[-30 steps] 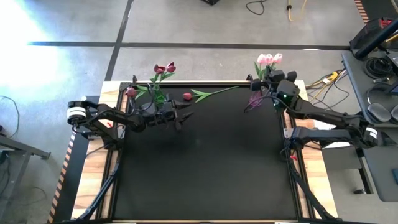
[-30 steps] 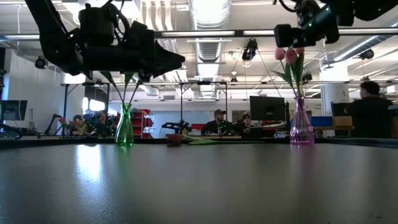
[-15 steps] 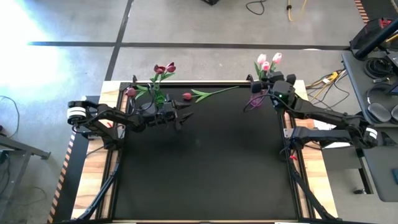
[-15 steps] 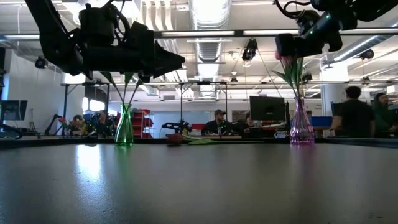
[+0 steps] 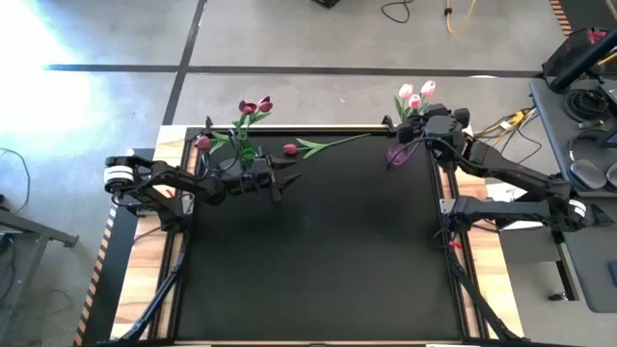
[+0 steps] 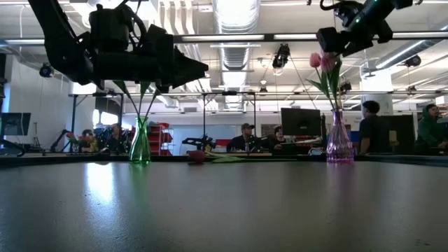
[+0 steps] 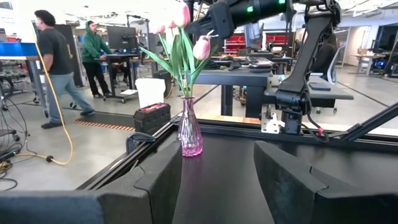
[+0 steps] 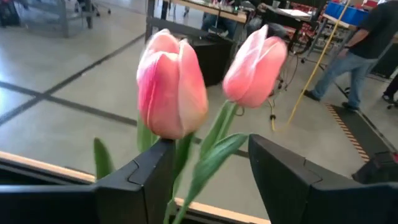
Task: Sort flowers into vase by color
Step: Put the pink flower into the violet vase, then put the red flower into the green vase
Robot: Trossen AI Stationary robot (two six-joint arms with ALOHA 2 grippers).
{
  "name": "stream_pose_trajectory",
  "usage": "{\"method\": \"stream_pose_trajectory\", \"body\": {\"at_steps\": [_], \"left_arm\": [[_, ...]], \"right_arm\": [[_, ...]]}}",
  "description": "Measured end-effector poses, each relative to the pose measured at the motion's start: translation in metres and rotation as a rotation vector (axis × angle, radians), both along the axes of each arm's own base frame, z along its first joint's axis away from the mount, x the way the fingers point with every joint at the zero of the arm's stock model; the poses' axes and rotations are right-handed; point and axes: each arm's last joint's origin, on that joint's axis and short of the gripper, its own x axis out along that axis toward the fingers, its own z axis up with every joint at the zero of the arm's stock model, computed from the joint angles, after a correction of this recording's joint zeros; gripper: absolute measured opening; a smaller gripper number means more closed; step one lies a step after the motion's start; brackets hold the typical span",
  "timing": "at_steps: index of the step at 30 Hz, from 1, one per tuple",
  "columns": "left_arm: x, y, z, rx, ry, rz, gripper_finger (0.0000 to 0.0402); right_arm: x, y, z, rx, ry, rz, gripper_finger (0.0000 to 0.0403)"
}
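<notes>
A pink glass vase at the table's far right holds three pale pink tulips. It also shows in the low view and the left wrist view. My right gripper is open, high beside the pink heads, with stems and leaves between its fingers. A green vase at the far left holds dark red tulips. One dark red tulip lies flat on the mat. My left gripper is open and empty, above the mat by the green vase.
The black mat stretches bare toward the near edge. Another reddish head hangs left of the green vase. The lying tulip's stem runs toward the pink vase. People and desks show in the room beyond the table.
My right gripper has dipped at the pink tulips, then risen. The pink heads have shifted a little and stay in the vase.
</notes>
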Motion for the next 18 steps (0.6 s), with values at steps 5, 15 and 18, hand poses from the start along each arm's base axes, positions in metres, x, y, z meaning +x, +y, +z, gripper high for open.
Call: {"method": "stream_pose_trajectory", "body": {"at_steps": [5, 15, 18], "left_arm": [[0.000, 0.000, -0.001, -0.001, 0.003, 0.002, 0.0185], [-0.001, 0.000, -0.002, -0.002, 0.006, 0.005, 0.0185], [-0.001, 0.000, -0.002, -0.002, 0.006, 0.004, 0.0185]], "right_arm": [[-0.005, 0.004, 0.016, 0.028, 0.047, 0.010, 0.0203], [-0.007, 0.008, 0.023, 0.080, 0.033, 0.026, 0.0203], [-0.003, 0.006, 0.011, 0.111, 0.051, 0.015, 0.0203]]}}
